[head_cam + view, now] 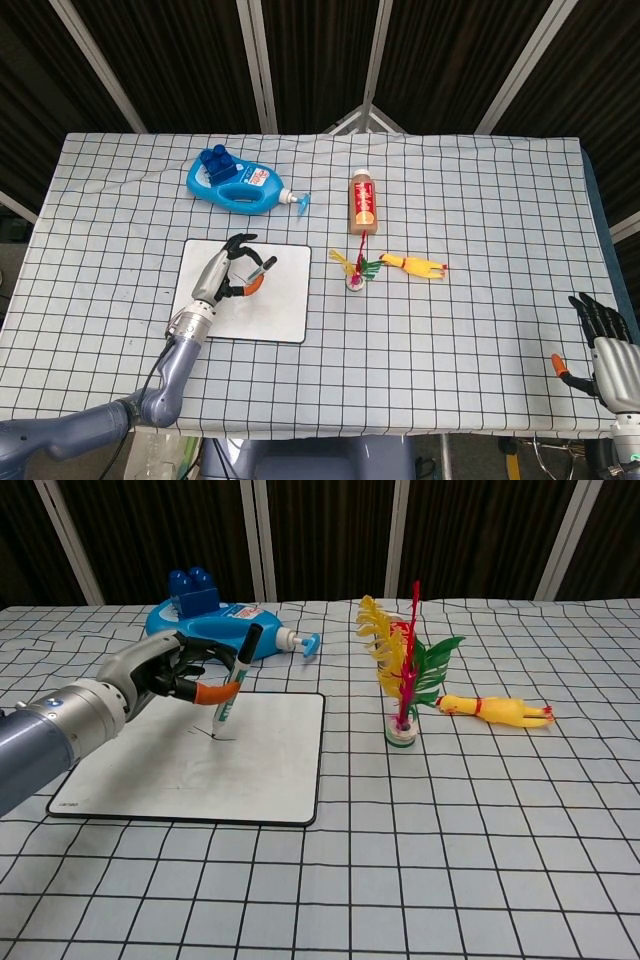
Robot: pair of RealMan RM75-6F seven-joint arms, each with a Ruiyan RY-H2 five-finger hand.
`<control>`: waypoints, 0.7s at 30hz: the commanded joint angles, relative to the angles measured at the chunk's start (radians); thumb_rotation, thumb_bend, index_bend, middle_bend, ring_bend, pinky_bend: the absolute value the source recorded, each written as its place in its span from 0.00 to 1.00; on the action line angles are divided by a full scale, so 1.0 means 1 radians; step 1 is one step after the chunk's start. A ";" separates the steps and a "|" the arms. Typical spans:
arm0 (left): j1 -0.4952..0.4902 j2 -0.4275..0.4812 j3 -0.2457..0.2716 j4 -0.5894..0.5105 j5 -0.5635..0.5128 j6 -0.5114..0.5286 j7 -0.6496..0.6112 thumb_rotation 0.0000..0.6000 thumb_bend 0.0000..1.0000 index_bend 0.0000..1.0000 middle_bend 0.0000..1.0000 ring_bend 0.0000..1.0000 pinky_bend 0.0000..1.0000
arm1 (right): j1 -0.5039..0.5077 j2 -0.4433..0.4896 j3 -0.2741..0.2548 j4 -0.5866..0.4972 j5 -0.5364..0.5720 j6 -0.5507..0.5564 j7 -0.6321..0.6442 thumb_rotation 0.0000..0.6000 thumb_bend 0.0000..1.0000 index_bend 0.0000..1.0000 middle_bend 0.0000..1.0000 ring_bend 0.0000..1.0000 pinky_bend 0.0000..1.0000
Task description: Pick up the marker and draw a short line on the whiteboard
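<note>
White board [190, 762] has your marker [232, 688] tip touching it, pinched in your left hand [160, 670]; right hand [604, 340] idle, fingers spread.

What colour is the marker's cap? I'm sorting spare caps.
Black, on the marker in the left hand; clearest in chest view.

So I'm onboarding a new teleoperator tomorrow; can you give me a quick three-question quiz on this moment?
1. True or false: the left hand holds the marker over the whiteboard.
2. What lies nearest the feather shuttlecock? A) blue detergent bottle B) yellow rubber chicken C) right hand
3. Fill in: the marker's tip points ____ toward the board.

Key: 1 true; 2 B; 3 down.
</note>
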 commanded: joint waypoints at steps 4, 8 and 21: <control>-0.004 -0.010 -0.001 0.017 0.002 -0.004 0.001 1.00 0.58 0.66 0.12 0.00 0.00 | -0.001 0.000 0.001 0.001 0.001 0.001 0.001 1.00 0.35 0.00 0.00 0.00 0.00; -0.002 -0.011 0.003 0.020 0.003 -0.006 0.004 1.00 0.58 0.66 0.12 0.00 0.00 | 0.001 -0.001 0.002 0.002 0.003 -0.001 0.000 1.00 0.35 0.00 0.00 0.00 0.00; 0.030 0.023 0.025 -0.020 -0.007 -0.003 0.032 1.00 0.58 0.66 0.12 0.00 0.00 | -0.001 -0.002 0.001 -0.001 -0.001 0.005 -0.006 1.00 0.35 0.00 0.00 0.00 0.00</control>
